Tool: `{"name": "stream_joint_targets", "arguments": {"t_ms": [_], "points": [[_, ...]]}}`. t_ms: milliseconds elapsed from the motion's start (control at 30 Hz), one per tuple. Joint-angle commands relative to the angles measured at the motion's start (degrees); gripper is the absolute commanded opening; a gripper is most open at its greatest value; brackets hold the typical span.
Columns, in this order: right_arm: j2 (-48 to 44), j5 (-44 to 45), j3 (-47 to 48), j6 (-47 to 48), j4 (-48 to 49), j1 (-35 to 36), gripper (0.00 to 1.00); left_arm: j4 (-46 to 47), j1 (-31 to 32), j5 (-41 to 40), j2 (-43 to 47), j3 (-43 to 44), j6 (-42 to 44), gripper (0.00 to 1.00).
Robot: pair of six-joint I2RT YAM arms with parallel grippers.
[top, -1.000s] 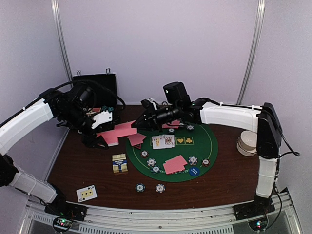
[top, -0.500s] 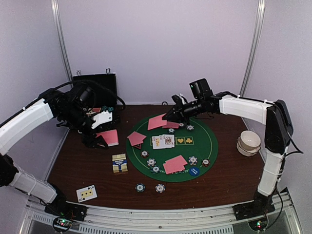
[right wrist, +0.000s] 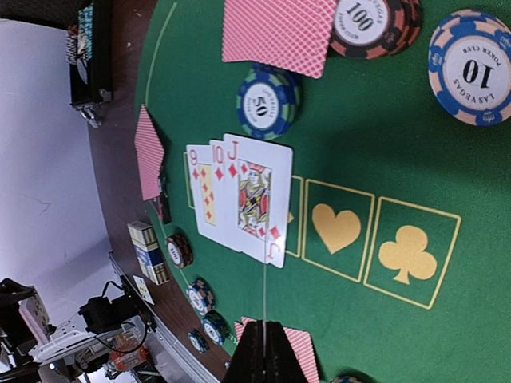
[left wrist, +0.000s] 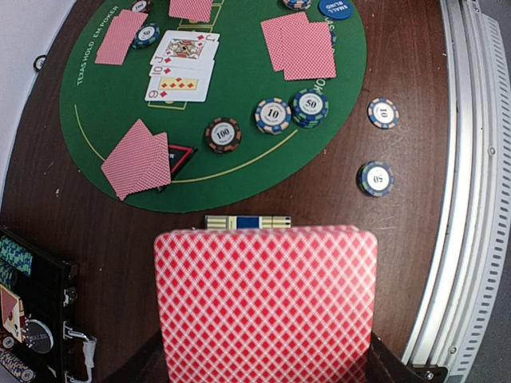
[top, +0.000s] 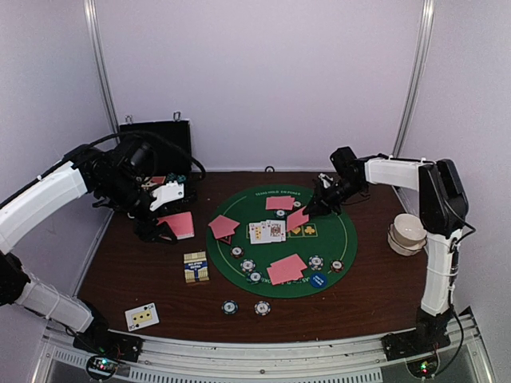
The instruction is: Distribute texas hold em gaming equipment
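My left gripper [top: 164,226] is shut on a deck of pink-backed cards [left wrist: 266,303], held above the brown table left of the green mat [top: 339,231]. My right gripper [right wrist: 264,347] is shut on a single pink-backed card [top: 297,219], seen edge-on in the right wrist view, just over the mat's right centre. Three face-up cards [right wrist: 239,199] lie mid-mat. Face-down pairs [top: 223,227] [top: 279,203] [top: 286,269] lie round them. Striped chips [left wrist: 274,116] and a blue disc [top: 318,280] sit on the near part. A red-black triangular marker [left wrist: 177,155] peeks from under one pair.
An open black case [top: 156,136] stands at the back left, behind the left arm. A yellow-blue card box [top: 196,266] stands beside the mat. Two chips [top: 230,307] [top: 262,307] and a face-up card [top: 141,317] lie near the front edge. White bowls [top: 407,231] sit at right.
My right gripper drew one card from the deck at the left and carried it rightward across the mat, lowering it over the right centre. The left arm and deck stayed still.
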State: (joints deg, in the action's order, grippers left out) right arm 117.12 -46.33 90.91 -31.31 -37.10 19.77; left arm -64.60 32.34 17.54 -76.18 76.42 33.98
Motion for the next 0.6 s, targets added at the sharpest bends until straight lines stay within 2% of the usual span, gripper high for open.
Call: {"name": "stream_joint_targets", "arguments": {"t_ms": [0, 567], "points": [[3.27, 1.94, 3.83, 3.94, -3.25, -1.13, 0.00, 1.26, -0.08, 0.30, 0.90, 1.32, -0.14, 0.00], [12.68, 2.20, 11.67, 5.60, -5.93, -3.77, 0.00, 1.26, -0.08, 0.26, 1.02, 0.88, -0.19, 0.00]]}}
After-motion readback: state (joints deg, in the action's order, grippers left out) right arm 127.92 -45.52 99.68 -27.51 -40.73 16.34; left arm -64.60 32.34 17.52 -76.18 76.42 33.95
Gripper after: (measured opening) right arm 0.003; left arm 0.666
